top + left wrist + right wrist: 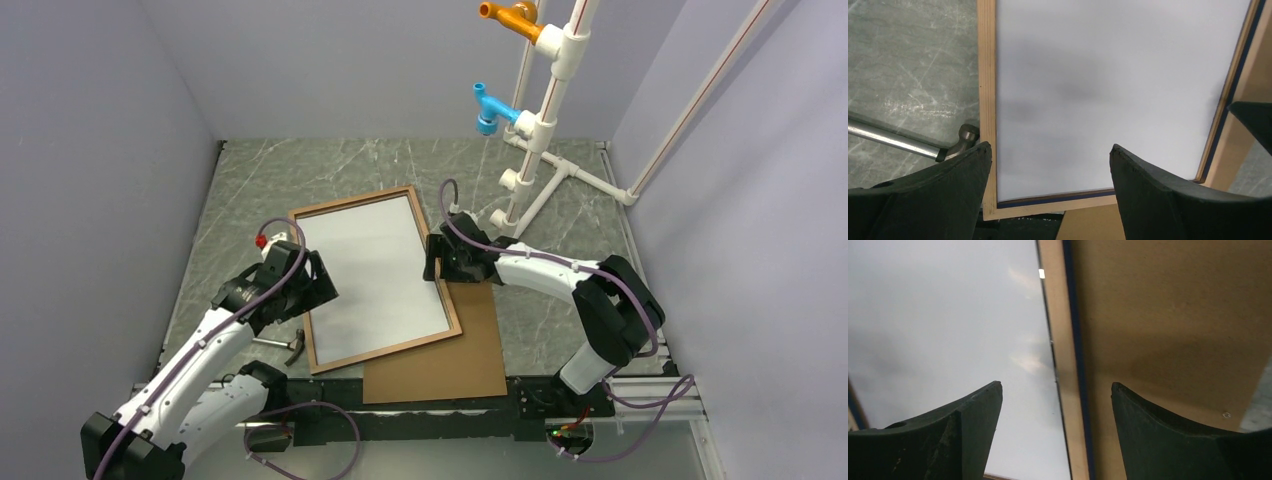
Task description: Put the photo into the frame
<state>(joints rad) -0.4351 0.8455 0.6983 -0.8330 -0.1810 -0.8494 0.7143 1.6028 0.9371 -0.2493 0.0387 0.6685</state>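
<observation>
The frame (350, 200) lies flat in the middle of the table, brown wood face up. The photo (375, 265) lies inside it, plain white back up. My left gripper (318, 285) is open over the frame's left rail near the near corner; the left wrist view (1050, 150) shows the photo (1098, 90) and the rail (987, 75) between its fingers. My right gripper (435, 258) is open over the right rail; the right wrist view (1055, 386) shows the photo (948, 315) and the rail (1060, 315). Both hold nothing.
A plain brown backing board (450, 365) lies under the frame's near right corner and also shows in the right wrist view (1173, 315). A small hammer (285, 345) lies left of the frame (908, 142). A white pipe stand (545, 130) with orange and blue fittings stands back right.
</observation>
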